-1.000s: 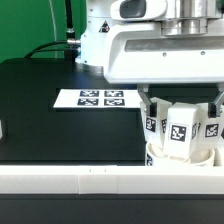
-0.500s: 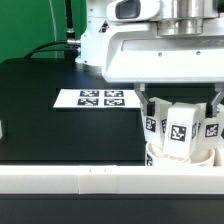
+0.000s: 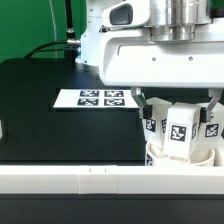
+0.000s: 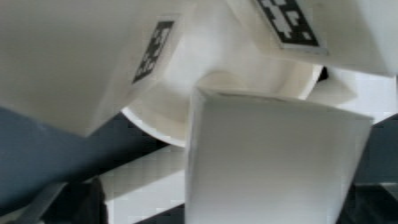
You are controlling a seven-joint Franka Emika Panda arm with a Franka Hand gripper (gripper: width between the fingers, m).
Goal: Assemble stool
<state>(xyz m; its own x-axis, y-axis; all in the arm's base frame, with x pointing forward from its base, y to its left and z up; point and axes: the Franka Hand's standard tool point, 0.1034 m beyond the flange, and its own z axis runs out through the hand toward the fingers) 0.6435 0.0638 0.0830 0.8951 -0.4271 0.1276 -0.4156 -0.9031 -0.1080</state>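
The stool stands upside down at the exterior view's right, just behind the front rail. Its round white seat [image 3: 180, 158] lies on the table, and three tagged white block legs point up from it. The middle leg [image 3: 180, 128] faces the camera. My gripper [image 3: 179, 106] hangs over the legs. Its dark fingers [image 3: 143, 104] are spread wide, one on each side of the middle leg, so it looks open. In the wrist view a white leg [image 4: 267, 160] fills the middle and a tagged leg [image 4: 125, 60] stands beside it. The fingertips are not clear there.
The marker board [image 3: 95, 98] lies flat on the black table toward the exterior view's left. A long white border rail [image 3: 80, 178] runs along the front edge. A small white piece [image 3: 2, 128] shows at the left edge. The robot's white base [image 3: 95, 45] stands behind.
The wrist above the stool has shifted and turned slightly toward the exterior view's left. The stool parts have stayed in place.
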